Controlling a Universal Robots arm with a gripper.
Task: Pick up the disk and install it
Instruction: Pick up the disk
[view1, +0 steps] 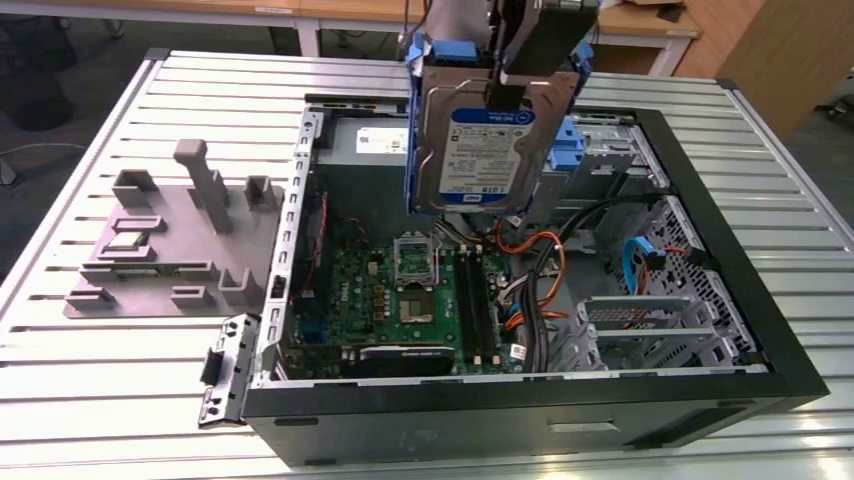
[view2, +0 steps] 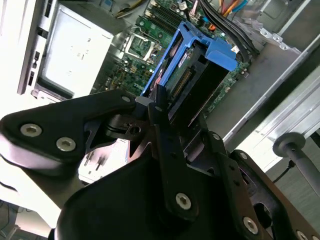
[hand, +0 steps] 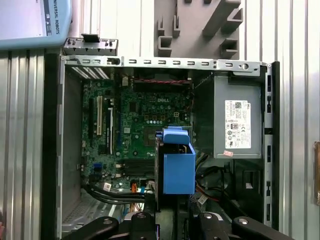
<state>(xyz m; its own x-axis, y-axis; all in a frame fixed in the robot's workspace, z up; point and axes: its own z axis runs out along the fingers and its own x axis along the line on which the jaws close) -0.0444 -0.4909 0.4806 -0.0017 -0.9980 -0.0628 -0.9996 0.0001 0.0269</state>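
Holding the disk upright in the tool, clamped firmly on its upper end, label side turned toward the exterior view. Hanging clear above the open computer case on the slatted counter, touching nothing below, right over the motherboard. Showing end-on in the first wrist view, near the grey power supply.

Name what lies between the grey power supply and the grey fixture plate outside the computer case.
The case's slotted metal edge runs between them, in the first wrist view.
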